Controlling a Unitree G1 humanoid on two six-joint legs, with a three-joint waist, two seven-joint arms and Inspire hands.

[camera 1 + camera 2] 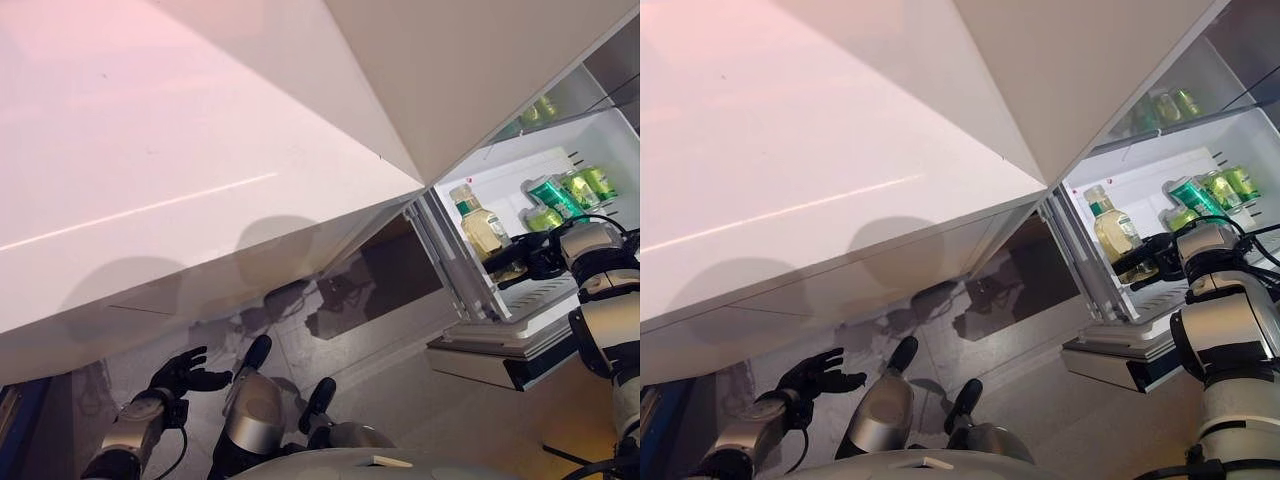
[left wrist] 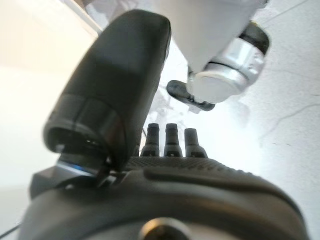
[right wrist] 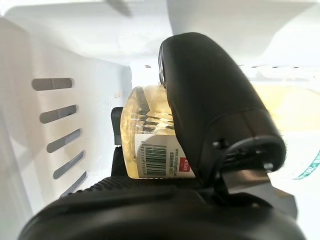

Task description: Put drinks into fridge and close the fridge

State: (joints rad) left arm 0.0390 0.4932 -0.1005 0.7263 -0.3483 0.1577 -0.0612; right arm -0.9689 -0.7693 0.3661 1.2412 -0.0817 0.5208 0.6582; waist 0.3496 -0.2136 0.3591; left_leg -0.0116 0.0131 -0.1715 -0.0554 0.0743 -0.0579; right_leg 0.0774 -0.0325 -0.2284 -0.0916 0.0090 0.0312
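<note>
Bottle (image 1: 481, 228) of pale yellow drink lay on its side inside the open fridge (image 1: 560, 300), in the grip of the right hand (image 1: 527, 258), whose thumb and fingers were curled round its lower body. The right wrist view showed the same: the thumb lay across the label side of the bottle (image 3: 150, 150), with the white slotted fridge wall (image 3: 60, 130) just beside it. Behind the bottle, green cans (image 1: 575, 190) lay on their sides in the same drawer, and more green drinks (image 1: 1170, 105) showed on the shelf above. The left hand (image 1: 185, 375) hung low by the floor, well apart from the fridge, its fingers spread loose and holding nothing; its wrist view agreed, with the fingers (image 2: 170, 140) straight. The drawer (image 1: 200, 170) stood wide open, a white cabinet top filling most of the head views. The step in hand looked like the placing of the bottle in the drawer. Whether it already rested there could not be told, as the hand hid it. The next move would call for the bottle to be settled flat, the fingers eased off without rolling the bottle toward the cans, and the arm drawn clear of the drawer edge. Only then could the drawer be pushed shut, probably by the right hand, which was nearer to it.
</note>
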